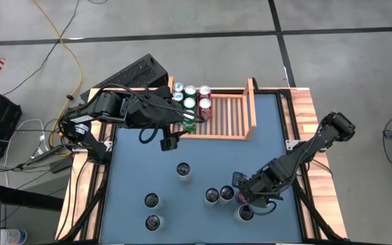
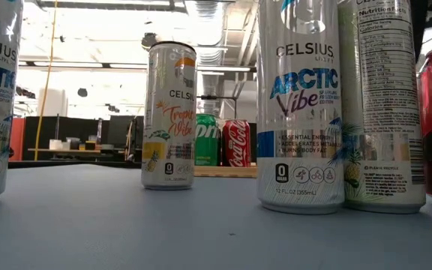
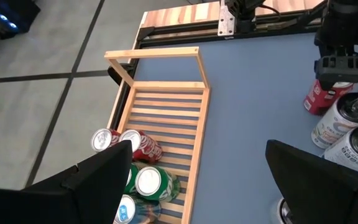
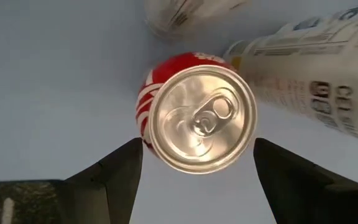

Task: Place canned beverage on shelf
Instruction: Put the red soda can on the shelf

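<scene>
shelf (image 1: 235, 112) right half bare — right gripper (image 4: 194, 165) open above red can (image 4: 194, 118)

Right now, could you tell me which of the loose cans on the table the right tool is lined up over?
The red can, the only red one among the white cans on the table; the right tool hangs open above it, not yet gripping.

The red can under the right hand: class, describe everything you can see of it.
The red can is a red-and-white soda can with a shiny silver lid and an unopened pull tab. It stands upright on the blue table, among tall white cans. The right hand hovers directly above with fingers open, not touching it.
</scene>
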